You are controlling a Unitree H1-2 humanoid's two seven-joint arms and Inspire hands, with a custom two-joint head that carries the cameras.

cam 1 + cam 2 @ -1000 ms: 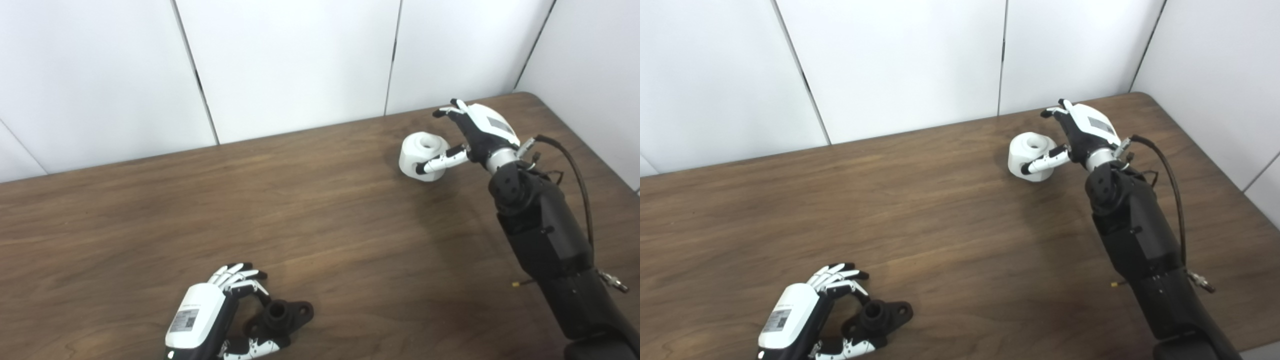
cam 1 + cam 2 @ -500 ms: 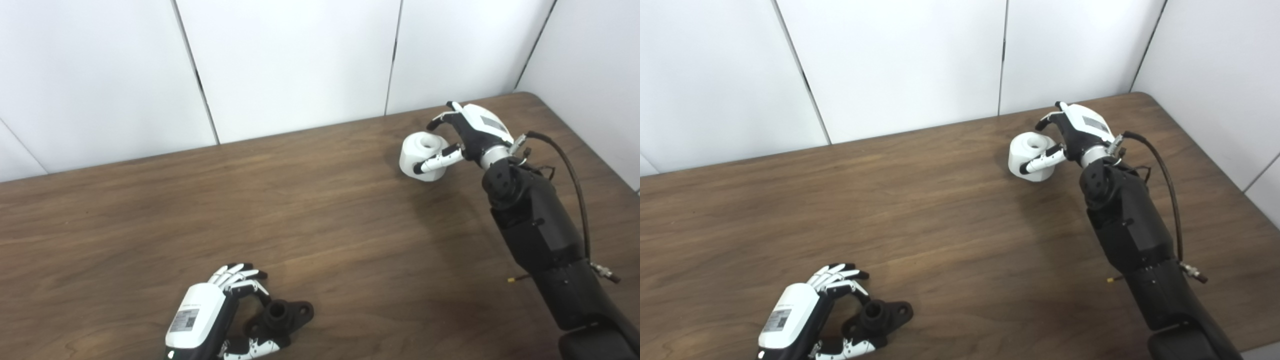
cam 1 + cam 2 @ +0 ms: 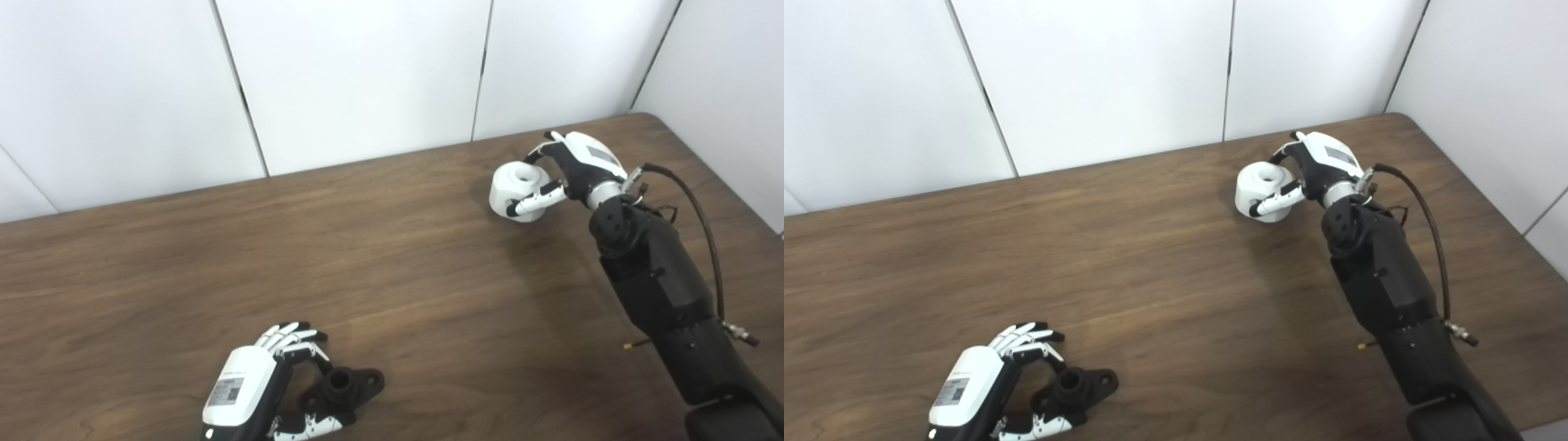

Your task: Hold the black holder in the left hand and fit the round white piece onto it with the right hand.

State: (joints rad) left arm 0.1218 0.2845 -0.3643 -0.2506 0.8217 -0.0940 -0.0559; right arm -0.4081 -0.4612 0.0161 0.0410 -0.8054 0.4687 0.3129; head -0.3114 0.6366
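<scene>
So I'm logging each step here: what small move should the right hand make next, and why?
Probably finish closing and lift. The right hand wraps the round white piece, thumb in front and fingers behind, yet the piece sits on the table, far from the black holder at the left hand.

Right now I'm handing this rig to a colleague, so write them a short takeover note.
Left hand: near front edge of table, fingers curled on the black holder, which looks to be resting on the table.
Right hand: far right, fingers and thumb wrapped around the white piece; whether it has left the table I cannot tell.
Done: both parts gripped.
Left: raise the holder, carry the white piece across, and fit it onto the holder. The two parts are far apart.
</scene>
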